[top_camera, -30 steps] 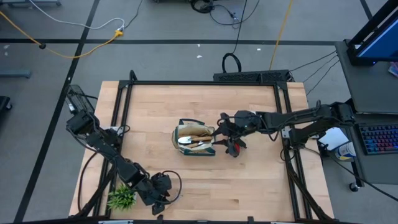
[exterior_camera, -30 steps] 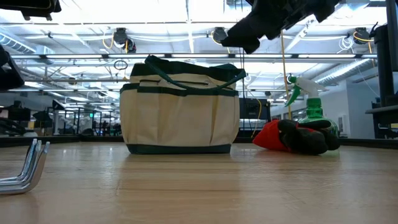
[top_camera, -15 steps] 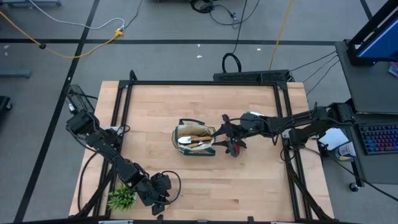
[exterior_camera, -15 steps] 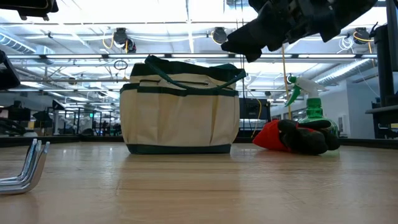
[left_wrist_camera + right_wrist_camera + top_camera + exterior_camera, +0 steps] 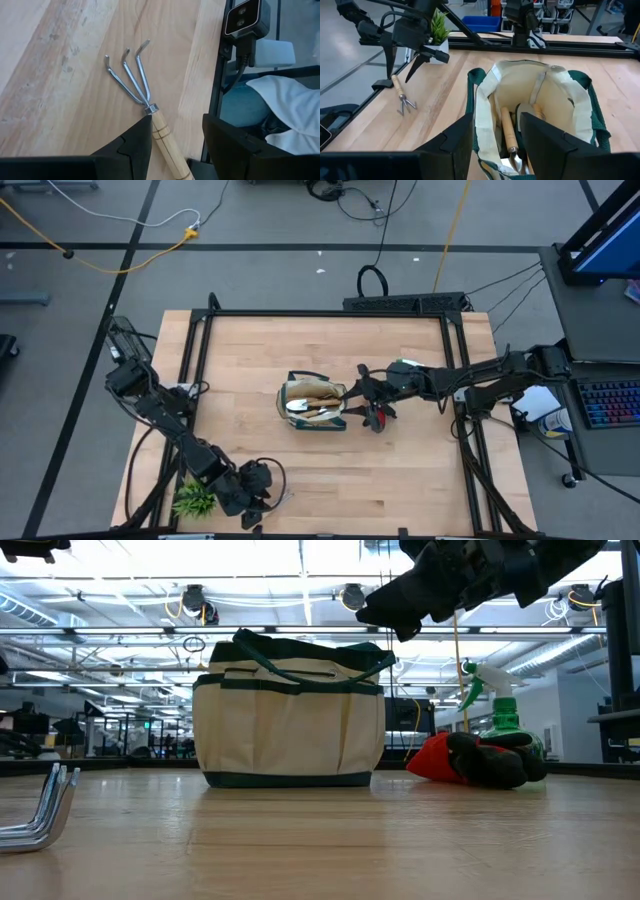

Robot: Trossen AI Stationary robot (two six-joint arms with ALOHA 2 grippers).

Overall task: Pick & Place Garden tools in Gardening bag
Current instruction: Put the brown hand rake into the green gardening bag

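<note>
The hand rake (image 5: 142,95) lies flat near the front-left corner of the wooden desk (image 5: 400,470), its long axis slanted, three metal tines pointing away from the left hand (image 5: 175,142) and its wooden handle running back between that hand's parted fingers, which grip nothing. The gardening bag (image 5: 318,404) stands upright at the desk's middle, wooden-handled tools inside. The right hand (image 5: 495,135) hovers beside the bag's open mouth, fingers apart and empty. Red-and-black gloves (image 5: 470,760) and a green spray bottle (image 5: 500,705) sit beside the bag. A potted plant (image 5: 195,498) stands near the left hand. Beyond is a lit workshop.
</note>
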